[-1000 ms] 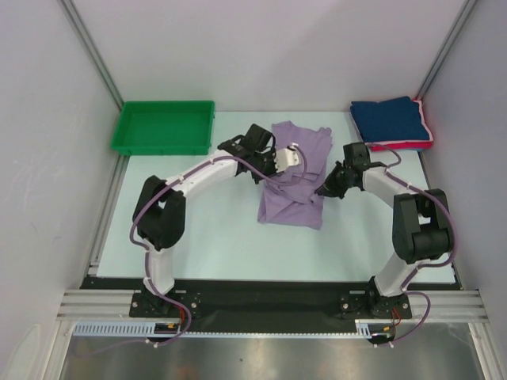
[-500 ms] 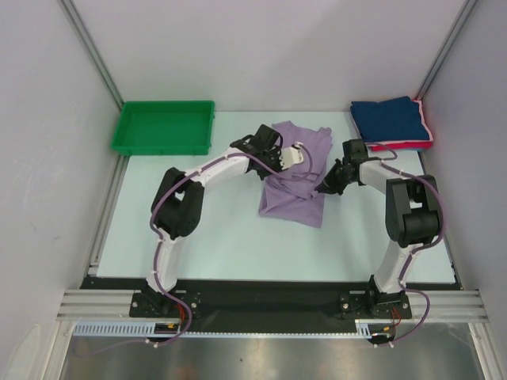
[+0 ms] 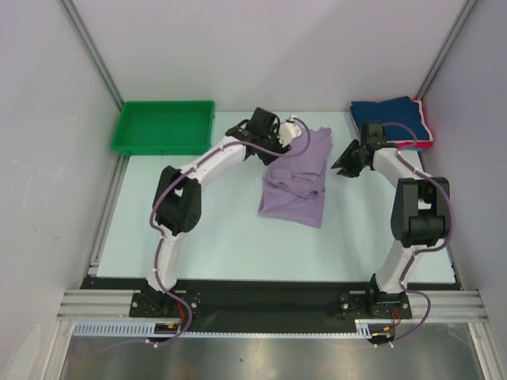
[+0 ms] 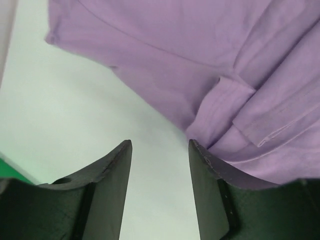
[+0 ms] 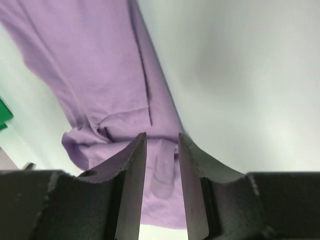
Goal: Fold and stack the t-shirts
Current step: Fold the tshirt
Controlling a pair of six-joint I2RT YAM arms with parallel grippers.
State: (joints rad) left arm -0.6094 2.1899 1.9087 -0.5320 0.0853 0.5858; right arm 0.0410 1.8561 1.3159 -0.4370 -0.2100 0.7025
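Observation:
The pale lavender t-shirt (image 3: 297,178) lies loosely folded in the middle of the table, its sleeves bunched; it also fills the left wrist view (image 4: 200,60) and the right wrist view (image 5: 95,75). My left gripper (image 3: 268,154) is open just off the shirt's far left edge, with only bare table between its fingers (image 4: 160,142). My right gripper (image 3: 342,167) is open beside the shirt's right edge; loose cloth shows beyond the gap (image 5: 162,135). A folded navy t-shirt (image 3: 390,119) rests on a pink-red t-shirt (image 3: 425,143) at the far right corner.
A green plastic tray (image 3: 164,127) stands at the far left corner. Metal frame posts and white walls close in the table on both sides and at the back. Pale table surface (image 3: 206,229) lies in front of the lavender shirt.
Both grippers have opened and let go of the lavender shirt. They have drawn back toward the far side, and the shirt's upper part now lies laid out on the table.

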